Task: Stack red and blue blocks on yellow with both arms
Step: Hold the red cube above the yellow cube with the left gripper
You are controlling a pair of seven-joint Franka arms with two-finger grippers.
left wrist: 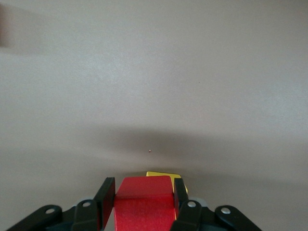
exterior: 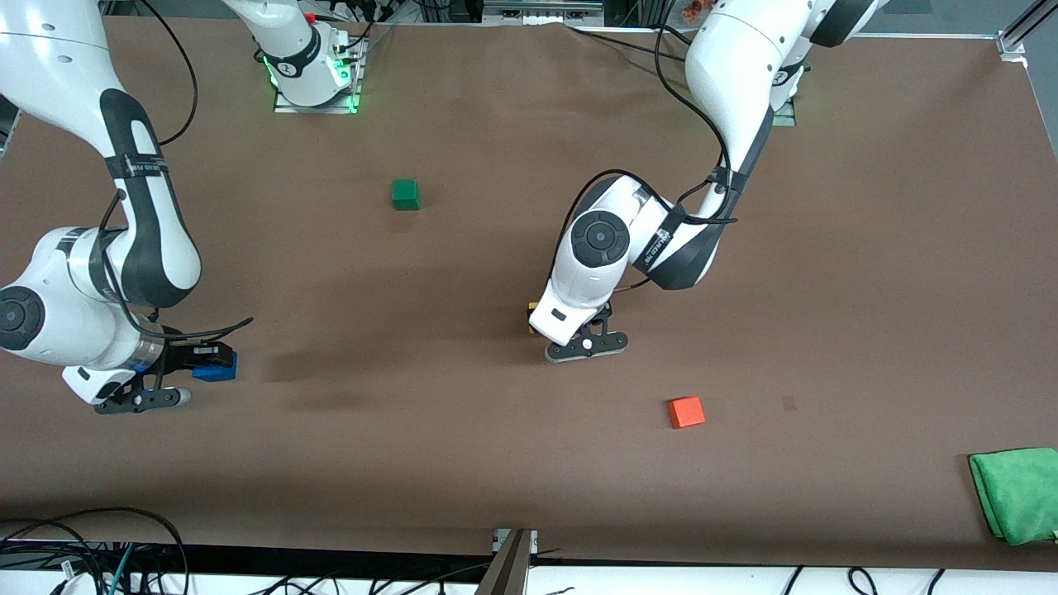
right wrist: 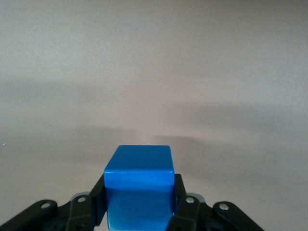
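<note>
My left gripper [exterior: 579, 329] is shut on the red block [left wrist: 144, 202], held between both fingers [left wrist: 107, 195]. It stands right over the yellow cube [left wrist: 163, 174] in the middle of the table. One yellow edge [exterior: 531, 319] shows beside the hand in the front view, where the red block is hidden under the hand. Whether red rests on yellow I cannot tell. My right gripper [exterior: 207, 364] is shut on the blue block [exterior: 216, 366], over bare table at the right arm's end. The blue block [right wrist: 139, 187] fills the space between its fingers.
A green cube [exterior: 405, 194] sits nearer the robots' bases. An orange-red cube [exterior: 687, 411] lies nearer the front camera than the left gripper. A green cloth [exterior: 1017, 494] lies at the table's front corner, at the left arm's end.
</note>
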